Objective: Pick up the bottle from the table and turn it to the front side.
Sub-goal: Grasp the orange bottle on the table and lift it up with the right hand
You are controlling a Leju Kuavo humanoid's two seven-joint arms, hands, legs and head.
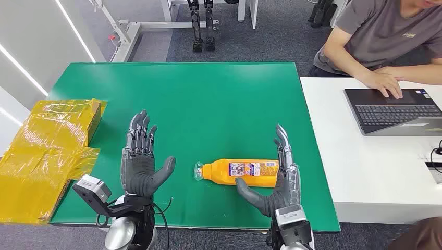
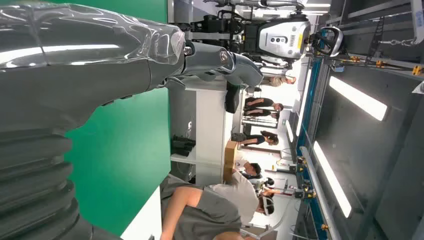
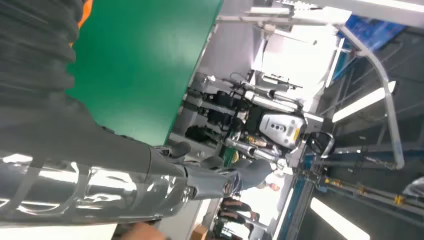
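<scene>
Left arm: enters from the lower left of the head view, silver forearm with a camera block at the wrist.
Left hand [image 1: 142,165]: upright, palm facing inward, fingers straight and apart, thumb out toward the right; holds nothing.
Right arm: enters from the lower right.
Right hand [image 1: 279,179]: upright on edge, fingers [image 1: 284,148] extended, thumb stretched leftward, well above the bottle [image 1: 240,172]; not closed around it.
</scene>
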